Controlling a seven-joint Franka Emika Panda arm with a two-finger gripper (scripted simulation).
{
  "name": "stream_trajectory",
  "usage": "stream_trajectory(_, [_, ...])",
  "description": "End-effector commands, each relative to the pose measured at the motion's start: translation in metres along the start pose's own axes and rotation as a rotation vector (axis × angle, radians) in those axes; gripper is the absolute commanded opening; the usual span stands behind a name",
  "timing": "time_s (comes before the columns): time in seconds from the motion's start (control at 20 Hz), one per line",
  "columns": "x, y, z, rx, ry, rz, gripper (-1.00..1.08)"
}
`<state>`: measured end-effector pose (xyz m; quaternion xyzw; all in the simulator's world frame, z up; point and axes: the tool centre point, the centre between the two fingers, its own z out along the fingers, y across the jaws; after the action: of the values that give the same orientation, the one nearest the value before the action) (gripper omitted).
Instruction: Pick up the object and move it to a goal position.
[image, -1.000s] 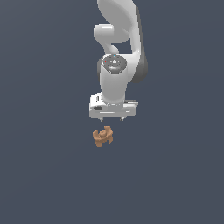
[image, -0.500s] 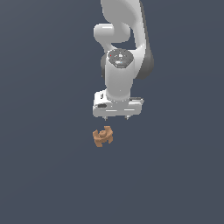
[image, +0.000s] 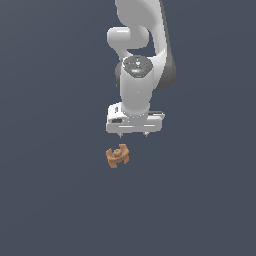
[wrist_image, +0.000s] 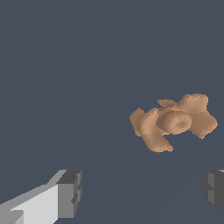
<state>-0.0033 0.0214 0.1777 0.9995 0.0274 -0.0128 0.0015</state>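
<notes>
Shift since the earlier frames: over the last second the gripper (image: 133, 135) drifts toward the exterior view's right and keeps about the same height, while the arm's upper links lean the same way; the object (image: 117, 155) lies where it did.
Arm: the white Panda arm (image: 136, 85) hangs over the plain dark floor (image: 50, 200) with its hand pointing down.
Pincer: the two fingers stand wide apart, nothing between them; in the wrist view one dark pad (wrist_image: 70, 192) shows at one side and the other at the opposite edge, with bare floor in the gap.
Object, place: the small orange-brown lumpy piece rests on the floor, below the hand and toward the exterior view's left of it, clear of both fingertips.
Object, form: several stubby lobes around a rounded middle (wrist_image: 175, 121), matte, narrower than the open span of the fingers.
Alignment: in the wrist view the piece sits ahead of the fingers and nearer one of them than the other, so the hand does not look centred on it yet.
Stage: approach, by the look of it; no grasp is made and the lift and carry are not yet begun.
Meaning of the shift: the sideways drift seems to be a move further off the piece's centre rather than a plunge, since a visible gap remains between fingertips and piece.
Next need: probably a correction to centre over the lobes, then a descent.
Risk: closing on uneven lobes could twist or squirt the piece out.
Goal position: no marker shows in either view.
</notes>
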Motion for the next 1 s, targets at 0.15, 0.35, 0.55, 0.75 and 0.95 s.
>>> stream_trajectory(0.15, [0.002, 0.003, 0.003, 0.002, 0.0, 0.056, 1.0])
stream_trajectory(0.35, [0.004, 0.007, 0.006, 0.005, 0.001, 0.127, 1.0])
stream_trajectory(0.55, [0.006, 0.012, 0.01, 0.007, 0.001, 0.222, 1.0])
stream_trajectory(0.75, [0.01, 0.019, 0.015, 0.01, 0.002, 0.341, 1.0])
stream_trajectory(0.95, [0.013, 0.026, 0.021, 0.013, 0.003, 0.466, 1.0])
